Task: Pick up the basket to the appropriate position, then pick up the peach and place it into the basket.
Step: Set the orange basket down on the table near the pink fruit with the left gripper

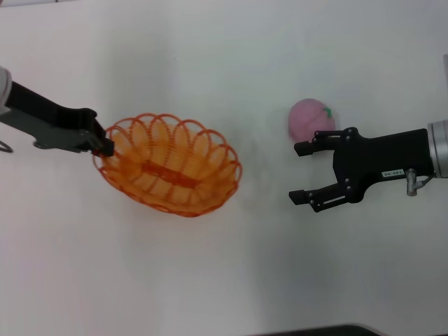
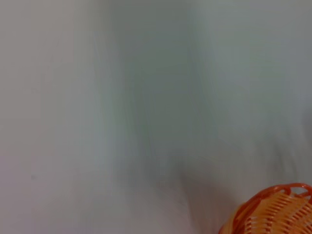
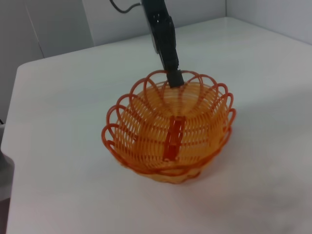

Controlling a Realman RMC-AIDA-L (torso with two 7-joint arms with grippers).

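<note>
The orange wire basket (image 1: 210, 152) lies left of the middle of the white table, tilted a little. My left gripper (image 1: 103, 145) is shut on the basket's left rim; the right wrist view shows the left gripper (image 3: 174, 76) clamped on the far rim of the basket (image 3: 146, 122). A corner of the basket (image 2: 278, 212) shows in the left wrist view. The pink peach (image 1: 311, 119), with a green mark on top, rests on the table to the right. My right gripper (image 1: 296, 173) is open just in front of the peach, with nothing between its fingers.
The white table (image 1: 224, 280) carries nothing else in view. Its near edge shows as a dark strip (image 1: 315, 330) at the front. In the right wrist view the table's edge (image 3: 14, 107) runs beside a grey wall.
</note>
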